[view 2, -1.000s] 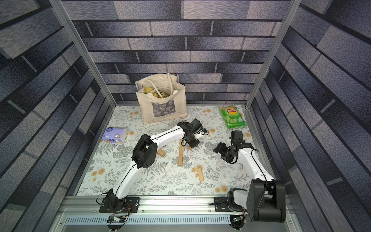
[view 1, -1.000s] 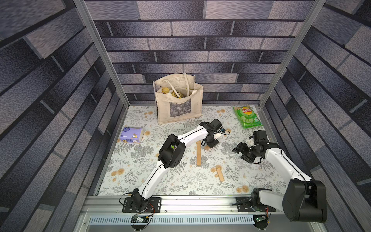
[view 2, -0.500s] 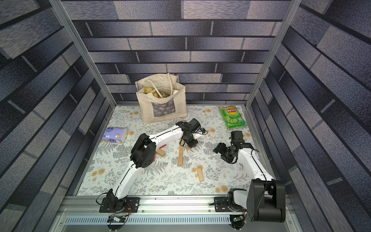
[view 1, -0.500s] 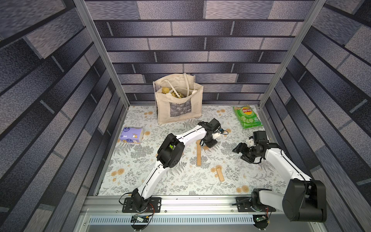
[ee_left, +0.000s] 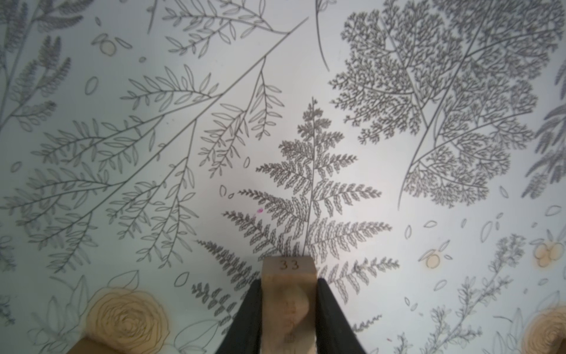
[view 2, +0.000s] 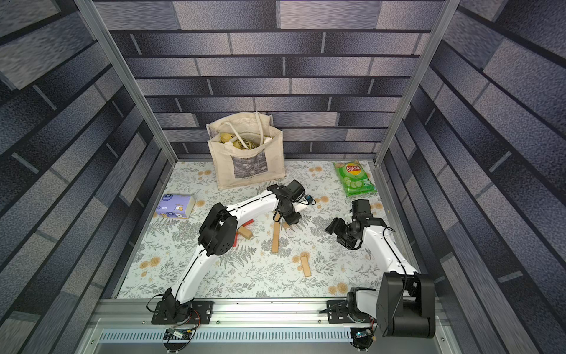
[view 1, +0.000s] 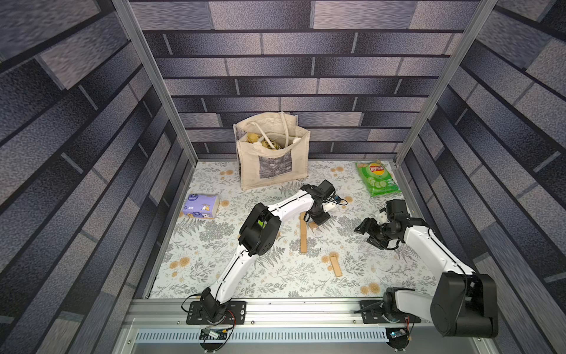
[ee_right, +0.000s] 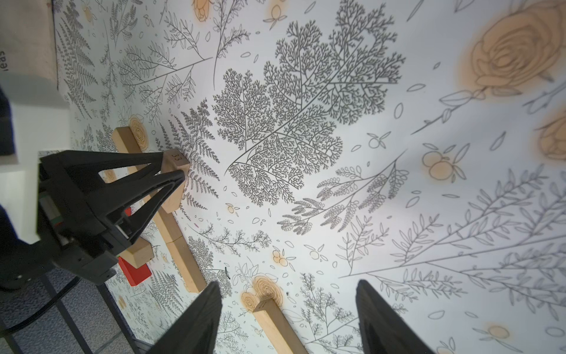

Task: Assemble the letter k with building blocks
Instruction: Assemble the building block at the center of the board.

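Note:
My left gripper is shut on a tan building block stamped 33. In both top views that gripper hangs at mid-table, just right of the far end of a straight row of tan blocks. The right wrist view shows the held block slanting down beside that row. Another tan block lies loose nearer the front. My right gripper hovers to the right, open and empty, with the loose block on the table beyond its fingers. No finished letter k shows.
A cloth tote bag stands at the back centre, a green chips bag lies back right and a purple tissue pack at the left. Two red blocks and a tan one lie partly under my left arm's elbow.
The left gripper has shifted slightly towards the row with the block still in it. The right arm has not moved.

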